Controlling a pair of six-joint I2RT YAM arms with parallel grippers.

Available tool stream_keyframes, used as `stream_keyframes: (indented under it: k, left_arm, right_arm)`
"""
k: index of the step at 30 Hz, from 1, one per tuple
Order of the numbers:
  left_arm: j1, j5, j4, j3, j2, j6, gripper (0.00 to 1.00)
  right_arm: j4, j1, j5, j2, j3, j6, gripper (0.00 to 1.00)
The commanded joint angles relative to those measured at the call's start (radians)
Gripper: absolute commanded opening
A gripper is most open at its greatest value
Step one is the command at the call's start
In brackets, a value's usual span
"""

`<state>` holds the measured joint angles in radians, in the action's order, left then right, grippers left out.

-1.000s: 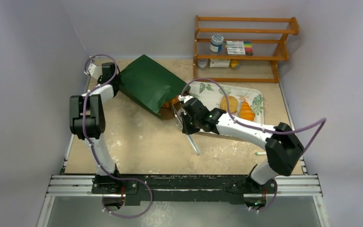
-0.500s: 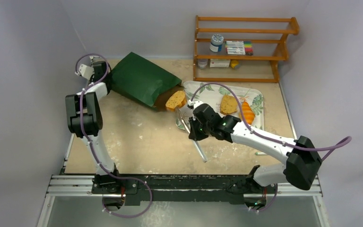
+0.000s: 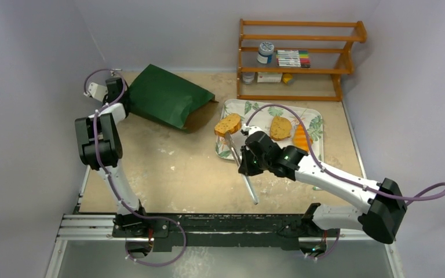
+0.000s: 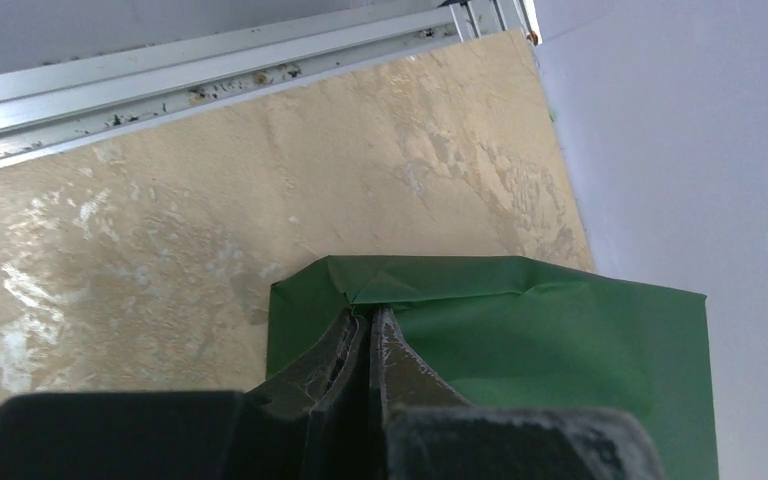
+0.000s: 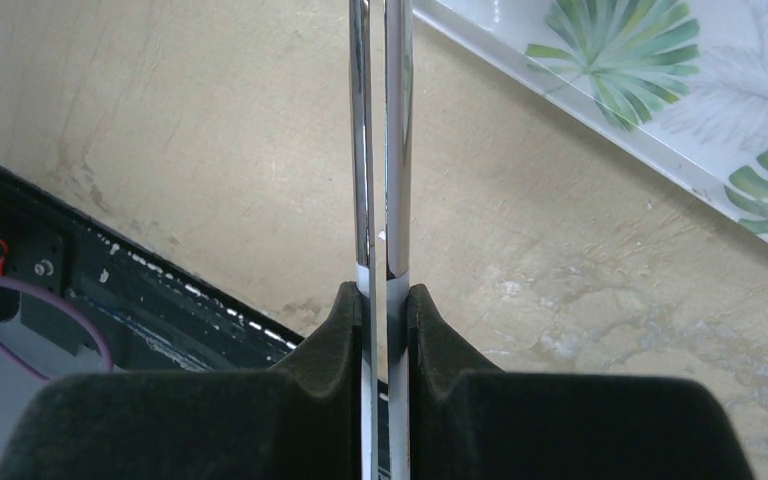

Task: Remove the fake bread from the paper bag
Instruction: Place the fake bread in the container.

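Top external: left end effector [image 4: 370,320] pinches paper bag [image 3: 165,98] edge, right end effector [image 5: 385,297] clamps tongs [image 5: 397,150].

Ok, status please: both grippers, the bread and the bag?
Left gripper shut on bag, closed end. Right gripper shut on tongs. One bread at tongs tip, at tray edge; one more slice on tray. Nothing in the way.

The top view looks down on the whole table [image 3: 174,174]; both wrist views skim it closely.
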<state>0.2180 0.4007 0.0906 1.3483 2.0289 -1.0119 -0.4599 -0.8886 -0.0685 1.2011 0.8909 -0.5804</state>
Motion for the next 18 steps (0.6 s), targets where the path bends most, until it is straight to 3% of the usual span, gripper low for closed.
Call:
stream_keyframes:
  k: [1,18]
  left_arm:
    - [0.038,0.013,-0.003,-0.042,-0.064,0.028,0.00]
    - [0.117,-0.062,0.006,-0.130,-0.138,0.081,0.00]
  right_arm:
    - [-0.005,0.017,-0.079,-0.014,-0.024,-0.078,0.02]
    - [0.193,0.201,-0.110,0.135,-0.103,-0.079,0.03]
